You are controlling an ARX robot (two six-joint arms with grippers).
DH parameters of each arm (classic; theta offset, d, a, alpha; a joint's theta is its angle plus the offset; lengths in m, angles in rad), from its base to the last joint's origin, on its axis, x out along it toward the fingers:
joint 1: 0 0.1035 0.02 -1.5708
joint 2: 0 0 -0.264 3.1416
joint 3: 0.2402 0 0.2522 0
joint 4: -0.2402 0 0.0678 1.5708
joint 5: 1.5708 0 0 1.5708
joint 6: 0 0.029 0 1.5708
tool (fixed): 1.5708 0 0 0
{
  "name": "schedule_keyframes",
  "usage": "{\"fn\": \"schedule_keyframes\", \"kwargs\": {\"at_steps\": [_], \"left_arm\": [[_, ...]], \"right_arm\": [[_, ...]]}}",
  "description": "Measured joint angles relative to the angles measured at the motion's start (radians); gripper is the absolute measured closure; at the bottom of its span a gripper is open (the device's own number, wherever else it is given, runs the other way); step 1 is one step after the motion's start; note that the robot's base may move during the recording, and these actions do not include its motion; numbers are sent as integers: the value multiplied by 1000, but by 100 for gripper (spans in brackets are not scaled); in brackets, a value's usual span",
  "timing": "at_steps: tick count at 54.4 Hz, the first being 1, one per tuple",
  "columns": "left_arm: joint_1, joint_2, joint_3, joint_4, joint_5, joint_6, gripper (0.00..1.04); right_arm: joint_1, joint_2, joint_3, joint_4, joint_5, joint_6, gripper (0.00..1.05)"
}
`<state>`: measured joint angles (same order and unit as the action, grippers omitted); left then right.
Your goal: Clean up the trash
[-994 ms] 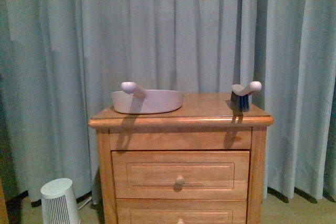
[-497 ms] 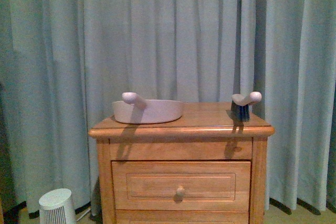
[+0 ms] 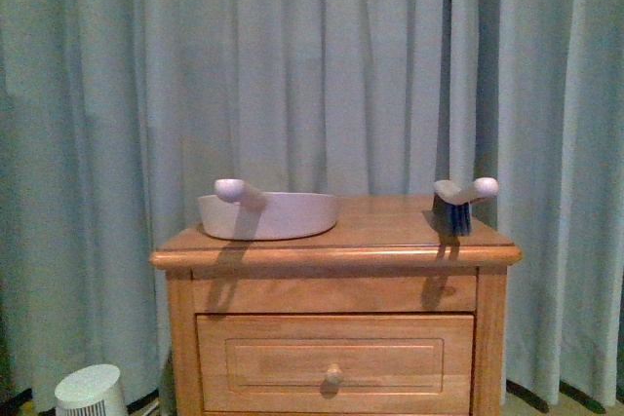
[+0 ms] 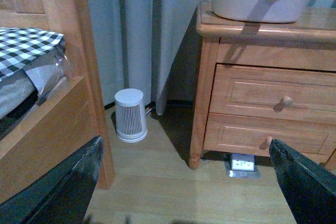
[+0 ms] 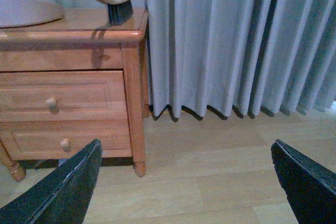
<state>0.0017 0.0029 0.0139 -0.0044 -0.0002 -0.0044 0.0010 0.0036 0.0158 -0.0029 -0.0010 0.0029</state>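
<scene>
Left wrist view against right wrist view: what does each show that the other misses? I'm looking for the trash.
Only the left wrist view shows the bed frame with checked bedding, the white ribbed canister on the floor and a socket box under the nightstand. Only the right wrist view shows the brush on the nightstand's top. Both show the nightstand, its two knobbed drawers, the dustpan and wood floor. No crumpled paper shows in either.

Nightstand (image 3: 390, 228) top: white pan (image 3: 273, 217) left, brush (image 3: 460, 208) right, bare wood between; curtain (image 3: 292, 65) behind.
</scene>
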Motion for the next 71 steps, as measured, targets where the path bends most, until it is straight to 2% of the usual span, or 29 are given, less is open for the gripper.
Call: {"fn": "schedule_keyframes", "kwargs": {"at_steps": [55,59,63,67,71], "left_arm": [[0,1,0,-1,2,0,8],[23,115,68,-132,68,-63,8],[39,299,151,-140,106,-60,8],[35,474,274,-126,114,-19,8],[-3,653,446,-130,77,41,8]], "right_arm": [[0,0,0,0,0,0,7],[0,0,0,0,0,0,7],[0,0,0,0,0,0,7],[0,0,0,0,0,0,7],[0,0,0,0,0,0,7]]}}
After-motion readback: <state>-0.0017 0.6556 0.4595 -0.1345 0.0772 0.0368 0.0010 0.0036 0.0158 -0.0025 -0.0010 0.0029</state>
